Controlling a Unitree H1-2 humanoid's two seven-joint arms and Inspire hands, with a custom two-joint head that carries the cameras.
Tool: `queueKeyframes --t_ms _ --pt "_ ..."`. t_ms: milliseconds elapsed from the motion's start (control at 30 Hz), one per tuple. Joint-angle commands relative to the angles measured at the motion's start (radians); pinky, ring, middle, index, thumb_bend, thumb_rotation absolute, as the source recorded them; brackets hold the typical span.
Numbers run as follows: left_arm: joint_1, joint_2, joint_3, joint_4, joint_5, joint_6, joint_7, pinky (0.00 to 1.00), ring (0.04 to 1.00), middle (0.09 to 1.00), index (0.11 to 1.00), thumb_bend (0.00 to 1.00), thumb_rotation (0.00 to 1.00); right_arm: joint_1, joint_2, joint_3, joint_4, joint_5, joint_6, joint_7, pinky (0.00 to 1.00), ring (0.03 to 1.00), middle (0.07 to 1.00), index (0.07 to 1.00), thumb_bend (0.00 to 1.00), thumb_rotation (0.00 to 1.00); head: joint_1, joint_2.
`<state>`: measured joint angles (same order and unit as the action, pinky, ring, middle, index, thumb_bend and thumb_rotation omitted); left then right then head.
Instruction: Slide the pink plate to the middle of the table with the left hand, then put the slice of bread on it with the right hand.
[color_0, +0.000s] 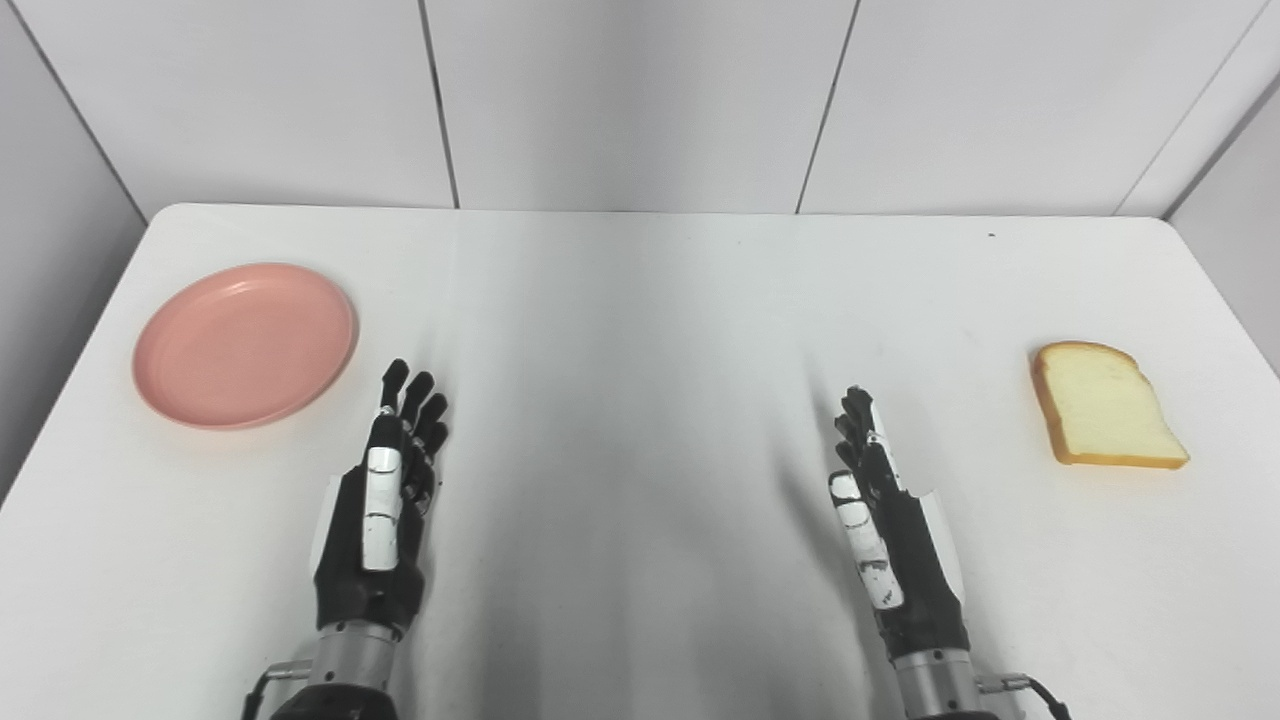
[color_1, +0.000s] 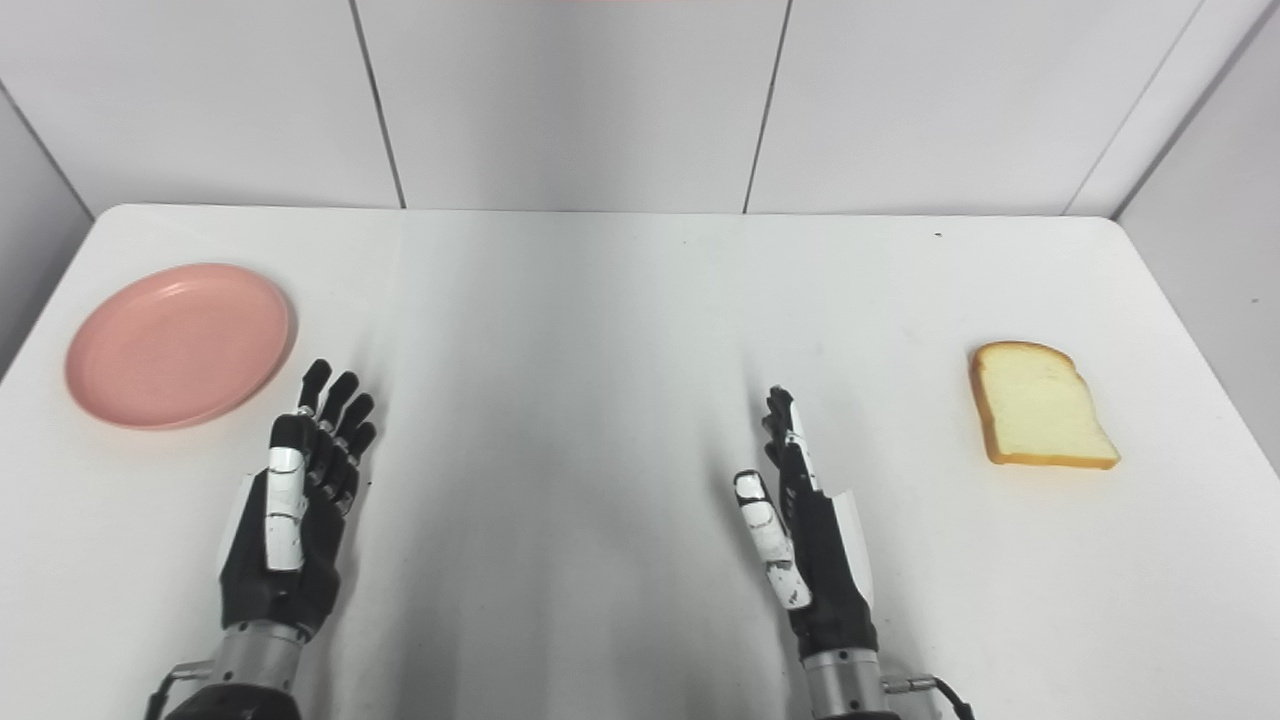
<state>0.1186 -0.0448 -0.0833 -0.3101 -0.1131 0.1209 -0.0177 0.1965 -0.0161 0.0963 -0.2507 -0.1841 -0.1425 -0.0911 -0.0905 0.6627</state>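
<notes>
A round pink plate (color_0: 245, 343) lies empty on the white table (color_0: 640, 300) at the far left. A slice of bread (color_0: 1103, 404) lies flat at the right side. My left hand (color_0: 385, 500) is open, fingers straight, near the front of the table, just right of and nearer than the plate, not touching it. My right hand (color_0: 885, 520) is open and edge-on, near the front, well left of the bread. Both hands hold nothing.
White wall panels (color_0: 640, 100) stand behind the table's far edge. The table's left and right edges lie close to the plate and the bread.
</notes>
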Motion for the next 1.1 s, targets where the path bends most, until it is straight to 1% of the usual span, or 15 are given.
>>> queueKeyframes --t_ms 0,167,333,467,600,700,767,900,1033,1067 --pt "-0.003 0.001 -0.012 -0.039 0.012 -0.018 -0.018 1.0 0.965 0.975 0.986 0.76 0.91 0.0 0.035 0.006 -0.016 -0.009 -0.059 -0.015 0.98 0.989 1.0 1.0 0.76 1.0 -0.004 0.0" --pt "0.002 0.009 -0.017 -0.053 0.018 -0.003 -0.013 1.0 0.96 0.969 0.982 0.78 0.9 -0.002 0.032 0.013 -0.024 0.003 -0.043 0.009 0.98 0.99 0.999 0.993 0.77 1.0 -0.003 0.001" --pt "0.004 0.008 -0.018 -0.056 0.013 -0.003 -0.016 1.0 0.958 0.97 0.979 0.76 0.89 -0.002 0.024 0.012 -0.028 0.022 -0.033 0.027 0.95 0.978 0.996 0.977 0.76 1.0 0.003 -0.003" --pt "0.0 0.011 -0.018 -0.054 0.014 -0.006 -0.018 1.0 0.965 0.976 0.987 0.77 0.9 -0.001 0.022 0.008 -0.031 0.029 -0.029 0.036 0.95 0.976 0.997 0.976 0.76 1.0 0.009 -0.005" --pt "0.0 0.007 -0.016 -0.054 0.015 -0.006 -0.016 1.0 0.967 0.977 0.987 0.76 0.91 0.001 0.019 0.005 -0.038 0.033 -0.019 0.045 0.94 0.968 0.995 0.974 0.76 1.0 0.014 -0.001" --pt "-0.001 0.003 -0.018 -0.052 0.016 -0.01 -0.015 1.0 0.968 0.979 0.987 0.76 0.9 0.001 0.008 0.004 -0.038 0.048 -0.02 0.062 0.94 0.971 0.997 0.976 0.76 1.0 0.022 -0.001" --pt "0.001 -0.003 -0.019 -0.047 0.021 -0.02 -0.011 1.0 0.966 0.977 0.985 0.77 0.9 0.002 0.0 0.002 -0.038 0.055 -0.019 0.07 0.93 0.967 0.987 0.967 0.75 1.0 0.029 -0.003" --pt "0.005 -0.025 -0.025 -0.019 0.047 -0.095 0.002 0.99 0.939 0.959 0.967 0.8 0.88 0.001 -0.013 -0.006 -0.038 0.063 -0.013 0.087 0.93 0.957 0.958 0.938 0.75 1.0 0.057 -0.013" --pt "0.005 -0.042 -0.039 0.003 0.066 -0.109 0.004 1.0 0.942 0.958 0.966 0.77 0.9 0.001 -0.036 -0.019 -0.018 0.093 -0.023 0.111 0.93 0.959 0.959 0.933 0.74 1.0 0.103 -0.039" --pt "0.005 -0.046 -0.041 0.006 0.069 -0.112 0.004 1.0 0.943 0.957 0.967 0.76 0.9 0.002 -0.039 -0.02 -0.015 0.097 -0.026 0.113 0.93 0.957 0.958 0.932 0.74 1.0 0.103 -0.039"
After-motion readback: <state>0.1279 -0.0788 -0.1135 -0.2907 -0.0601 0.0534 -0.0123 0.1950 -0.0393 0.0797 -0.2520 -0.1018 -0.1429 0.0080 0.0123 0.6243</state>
